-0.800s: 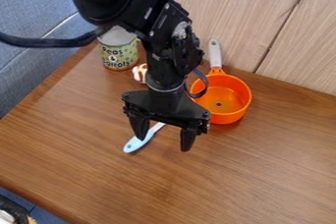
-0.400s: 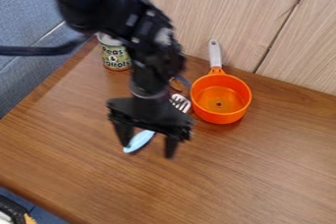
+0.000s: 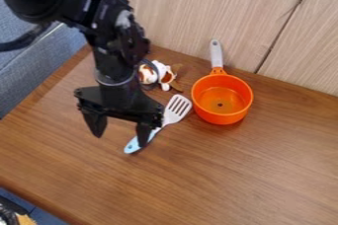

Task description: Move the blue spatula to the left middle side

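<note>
Camera view: gripper (image 3: 120, 141) spread, empty, at the slotted spatula (image 3: 170, 119); grasping and moving it toward the table (image 3: 218, 179)'s left edge apparently remain.

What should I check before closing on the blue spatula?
- Pincer open: ok.
- Spatula free of the pincer's grip: ok.
- Blue handle centred between the fingers: not ok; one finger overlaps it in view.
- Fingers low enough to grasp: cannot tell from this angle.
- Spatula outside the orange pot: ok.
- Slotted blade clear of the pot's side: cannot tell; their edges nearly meet in view.
</note>
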Robot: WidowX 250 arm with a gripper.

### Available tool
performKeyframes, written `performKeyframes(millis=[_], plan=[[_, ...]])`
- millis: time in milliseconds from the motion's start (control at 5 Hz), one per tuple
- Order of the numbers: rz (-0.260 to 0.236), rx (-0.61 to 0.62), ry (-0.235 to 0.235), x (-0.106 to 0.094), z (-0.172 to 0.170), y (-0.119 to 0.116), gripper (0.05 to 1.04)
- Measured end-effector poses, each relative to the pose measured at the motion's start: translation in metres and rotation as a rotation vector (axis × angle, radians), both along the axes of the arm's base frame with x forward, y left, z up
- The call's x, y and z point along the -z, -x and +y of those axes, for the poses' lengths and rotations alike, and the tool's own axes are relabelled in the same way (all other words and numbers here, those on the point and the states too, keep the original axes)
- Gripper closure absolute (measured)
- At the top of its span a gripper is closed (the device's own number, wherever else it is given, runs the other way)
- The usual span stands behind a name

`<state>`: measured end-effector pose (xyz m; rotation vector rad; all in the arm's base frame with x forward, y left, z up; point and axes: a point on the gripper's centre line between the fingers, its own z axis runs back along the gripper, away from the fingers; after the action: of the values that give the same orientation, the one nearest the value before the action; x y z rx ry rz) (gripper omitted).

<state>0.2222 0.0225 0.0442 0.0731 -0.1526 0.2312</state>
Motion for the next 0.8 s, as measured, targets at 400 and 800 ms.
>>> performKeyframes(millis=[400,800], plan=[[0.086,0.087,0.037,0.036,0.009,-0.019,0.084],[0.117,0.185,0.059,0.058,0.007,-0.035,0.427]])
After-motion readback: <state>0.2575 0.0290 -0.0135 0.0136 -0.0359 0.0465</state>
